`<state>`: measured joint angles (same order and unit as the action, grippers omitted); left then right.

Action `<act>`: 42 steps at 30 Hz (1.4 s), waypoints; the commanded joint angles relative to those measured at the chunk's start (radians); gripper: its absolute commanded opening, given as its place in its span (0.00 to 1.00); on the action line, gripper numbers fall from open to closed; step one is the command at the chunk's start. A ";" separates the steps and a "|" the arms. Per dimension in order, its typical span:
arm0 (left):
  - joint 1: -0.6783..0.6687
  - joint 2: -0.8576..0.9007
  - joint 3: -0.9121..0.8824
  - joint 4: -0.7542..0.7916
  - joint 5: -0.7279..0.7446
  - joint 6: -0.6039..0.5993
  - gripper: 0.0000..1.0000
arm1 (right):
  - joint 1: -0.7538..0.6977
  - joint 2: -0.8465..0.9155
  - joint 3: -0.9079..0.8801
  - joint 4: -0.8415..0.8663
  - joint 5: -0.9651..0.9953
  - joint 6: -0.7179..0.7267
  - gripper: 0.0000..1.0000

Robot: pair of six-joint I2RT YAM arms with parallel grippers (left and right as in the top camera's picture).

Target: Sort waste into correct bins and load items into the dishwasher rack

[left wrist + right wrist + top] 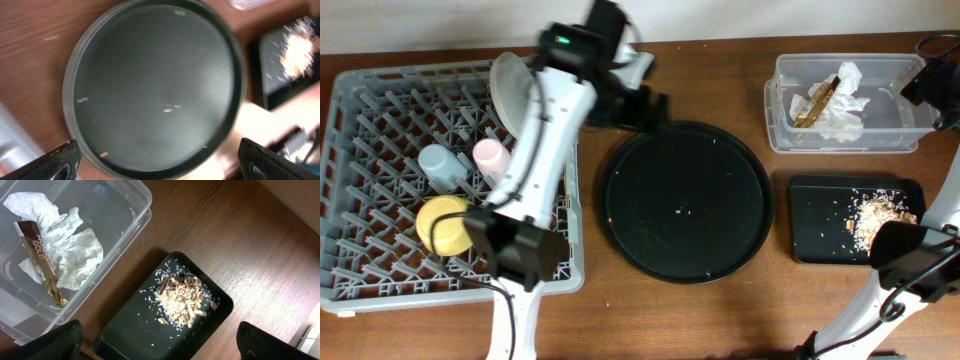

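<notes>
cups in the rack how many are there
2. The light-blue cup sits near the middle of the dishwasher rack; the pink cup is right beside it. The left arm covers part of the rack, so another could be hidden.

A large round black tray (pixel 660 180) lies flat on the brown wooden worktop (pixel 720 315), in the middle of the overhead frame. On its floor there are a few small pale specks (pixel 682 211) (and, in the left wrist view, one tiny orange crumb (pixel 103 154) near the lower left rim). A pale strip (pixel 420 25) runs along the upper edge of the overhead frame, beyond the worktop.
</notes>
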<state>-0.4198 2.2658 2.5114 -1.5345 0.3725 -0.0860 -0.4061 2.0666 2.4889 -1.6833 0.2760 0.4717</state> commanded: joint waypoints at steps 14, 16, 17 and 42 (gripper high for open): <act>-0.337 0.101 0.004 0.136 -0.214 0.031 0.67 | 0.000 0.003 0.000 -0.001 0.013 0.008 0.99; -0.339 0.101 0.005 0.135 -0.236 0.030 0.99 | 0.000 0.003 0.000 -0.001 0.013 0.008 0.99; -0.338 0.101 0.005 0.129 -0.243 0.031 0.99 | 0.000 0.003 0.000 -0.001 0.013 0.008 0.99; -0.168 -0.562 -0.167 -0.154 -0.372 -0.075 0.99 | 0.000 0.003 0.000 -0.001 0.013 0.008 0.99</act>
<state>-0.5877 1.8065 2.4435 -1.6859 0.0216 -0.1543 -0.4061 2.0666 2.4886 -1.6833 0.2764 0.4725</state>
